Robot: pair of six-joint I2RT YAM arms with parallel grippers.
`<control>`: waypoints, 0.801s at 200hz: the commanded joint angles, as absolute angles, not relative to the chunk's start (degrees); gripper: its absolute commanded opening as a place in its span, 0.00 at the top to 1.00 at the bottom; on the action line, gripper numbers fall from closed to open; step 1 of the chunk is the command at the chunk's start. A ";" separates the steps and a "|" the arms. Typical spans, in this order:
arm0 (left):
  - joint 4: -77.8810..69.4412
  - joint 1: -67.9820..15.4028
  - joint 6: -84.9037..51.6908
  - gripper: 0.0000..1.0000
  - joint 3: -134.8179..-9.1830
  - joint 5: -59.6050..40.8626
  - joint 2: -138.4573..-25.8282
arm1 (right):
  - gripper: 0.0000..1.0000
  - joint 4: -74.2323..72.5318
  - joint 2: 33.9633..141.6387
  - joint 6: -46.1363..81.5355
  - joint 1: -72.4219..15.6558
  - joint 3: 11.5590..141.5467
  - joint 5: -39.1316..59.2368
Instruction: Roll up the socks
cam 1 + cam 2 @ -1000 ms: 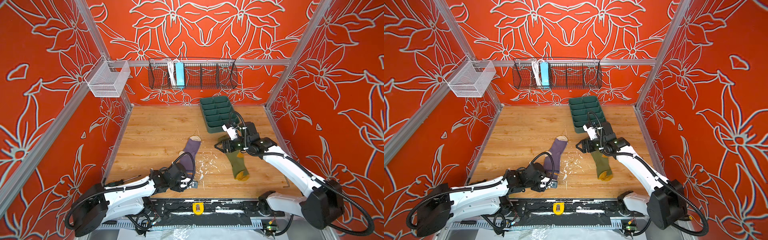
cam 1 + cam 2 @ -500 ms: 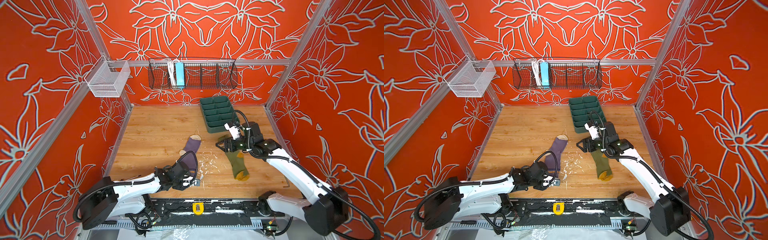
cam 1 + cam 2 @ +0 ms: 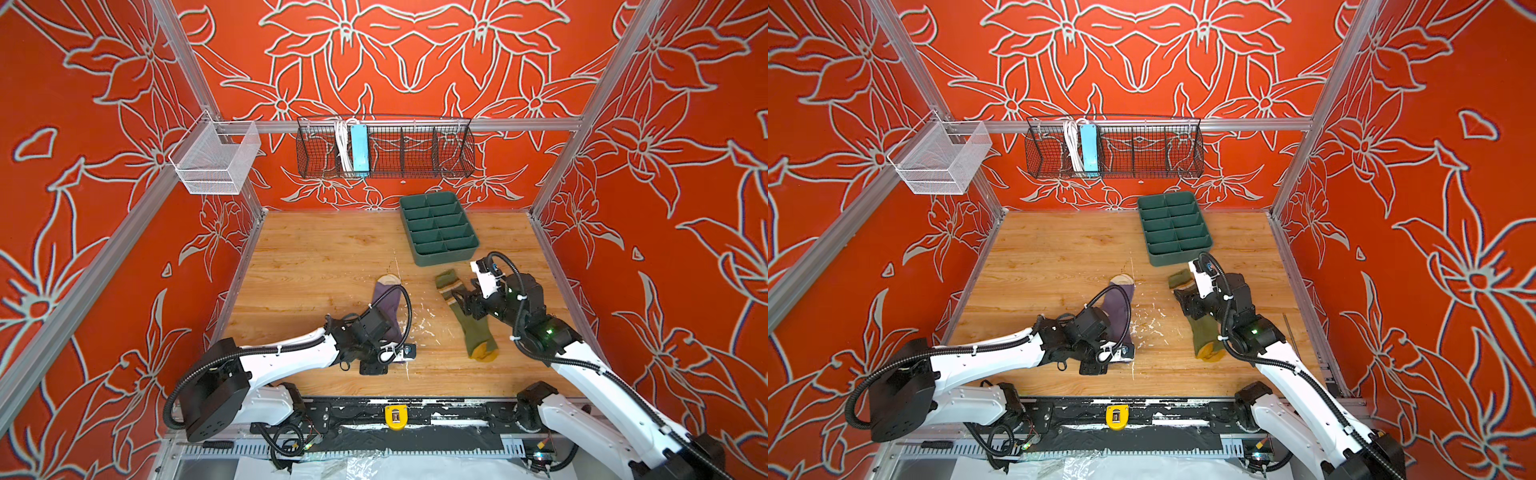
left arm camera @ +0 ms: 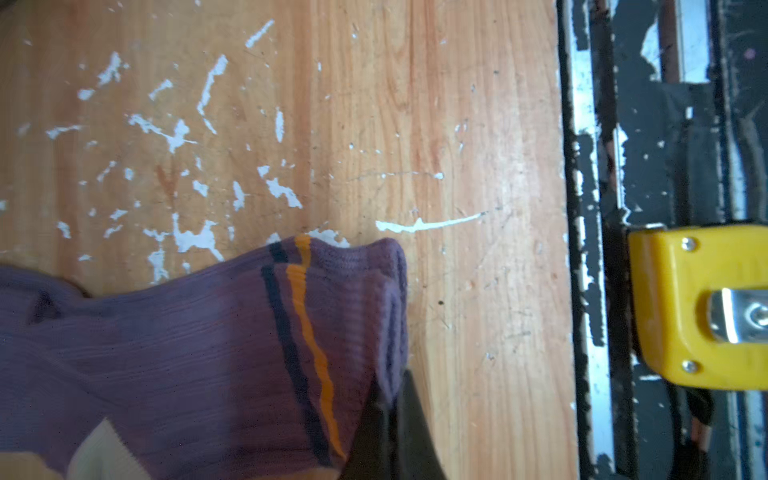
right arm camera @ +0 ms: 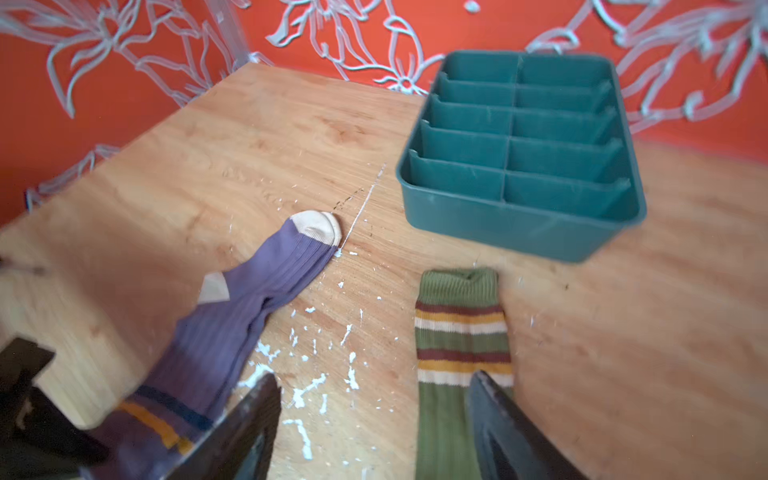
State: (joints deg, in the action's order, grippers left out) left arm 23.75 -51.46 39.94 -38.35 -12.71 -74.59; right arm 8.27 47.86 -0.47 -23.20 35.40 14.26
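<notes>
The purple sock (image 3: 388, 305) (image 3: 1119, 309) lies lengthwise on the wooden table, cream toe far, cuff toward the front edge. My left gripper (image 3: 405, 352) (image 4: 390, 399) is shut on the edge of its cuff (image 4: 390, 316), just past the navy and yellow stripes. The olive green sock (image 3: 473, 332) (image 5: 457, 332) lies flat to the right, striped cuff far, mustard toe near. My right gripper (image 3: 459, 297) (image 5: 374, 399) hovers open over the green sock's striped part; one finger (image 5: 490, 415) is over the sock, the other over bare table.
A dark green compartment tray (image 3: 440, 259) (image 5: 498, 224) stands behind the green sock. A black wire basket (image 3: 384, 151) hangs on the back rail and a white mesh basket (image 3: 216, 160) on the left wall. White scuffs mark the table between the socks. A yellow tape measure sits past the front edge.
My left gripper's jaws have closed on the purple sock's cuff. My right gripper has shifted a little to the right over the green sock, its jaws slightly narrower.
</notes>
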 commanded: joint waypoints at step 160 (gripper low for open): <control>29.89 -50.88 21.37 1.00 -47.34 -18.27 -77.73 | 0.26 6.91 45.72 -66.50 -30.91 34.07 -5.10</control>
